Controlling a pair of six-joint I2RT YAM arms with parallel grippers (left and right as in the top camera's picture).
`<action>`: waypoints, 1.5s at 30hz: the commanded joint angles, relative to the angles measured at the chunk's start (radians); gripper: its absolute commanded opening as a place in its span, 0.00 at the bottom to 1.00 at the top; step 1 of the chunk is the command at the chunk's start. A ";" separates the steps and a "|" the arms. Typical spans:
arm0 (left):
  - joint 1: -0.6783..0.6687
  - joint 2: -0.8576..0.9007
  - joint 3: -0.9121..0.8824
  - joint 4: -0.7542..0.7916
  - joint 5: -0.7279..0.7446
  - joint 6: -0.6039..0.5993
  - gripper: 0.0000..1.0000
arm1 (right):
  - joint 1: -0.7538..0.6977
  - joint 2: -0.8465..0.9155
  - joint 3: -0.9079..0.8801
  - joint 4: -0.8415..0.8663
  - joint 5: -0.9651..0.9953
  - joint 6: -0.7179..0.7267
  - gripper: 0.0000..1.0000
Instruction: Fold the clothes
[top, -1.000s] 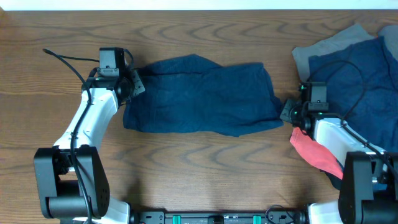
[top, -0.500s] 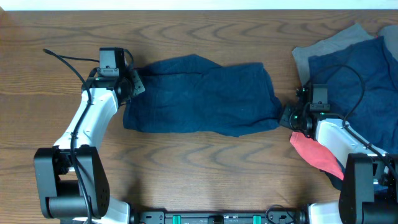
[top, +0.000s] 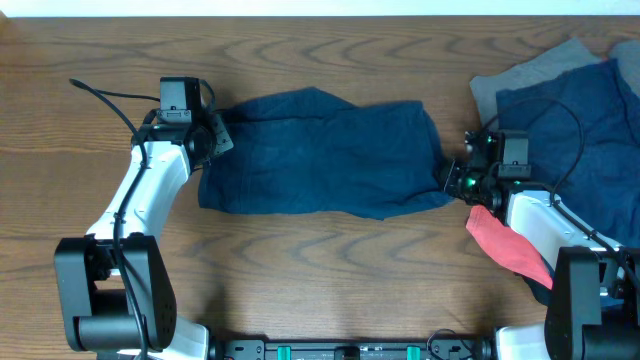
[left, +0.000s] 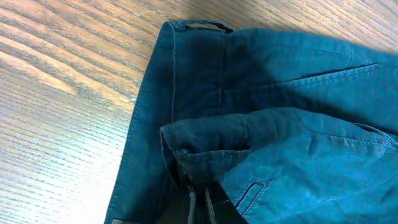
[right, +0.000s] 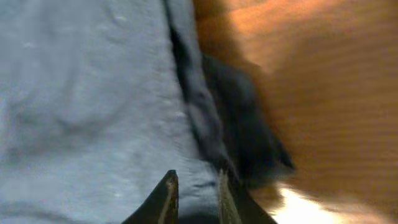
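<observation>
The dark navy shorts (top: 320, 150) lie spread across the middle of the wooden table. My left gripper (top: 213, 140) is at their left end, shut on a bunched fold of the cloth, as the left wrist view (left: 200, 198) shows over the shorts (left: 280, 93). My right gripper (top: 452, 180) is at their right edge. In the right wrist view its fingers (right: 194, 190) stand close together with the hem of the shorts (right: 81, 93) between them.
A pile of other clothes lies at the right edge: a grey piece (top: 545, 65), a navy piece (top: 590, 120) and a red piece (top: 505, 245) beside the right arm. Bare wood (top: 330, 270) lies in front of the shorts.
My right gripper has moved a little left and up onto the right edge of the shorts, and that edge has shifted slightly. The left arm has not moved.
</observation>
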 joint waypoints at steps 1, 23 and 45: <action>0.004 -0.023 0.004 -0.007 0.002 -0.012 0.07 | 0.001 -0.011 0.003 0.005 0.104 -0.009 0.23; 0.004 -0.023 0.004 -0.010 0.002 -0.013 0.06 | -0.041 0.008 0.003 -0.003 0.161 -0.047 0.01; 0.004 -0.023 0.004 -0.024 0.002 -0.013 0.07 | 0.017 0.153 0.003 0.071 0.154 -0.050 0.01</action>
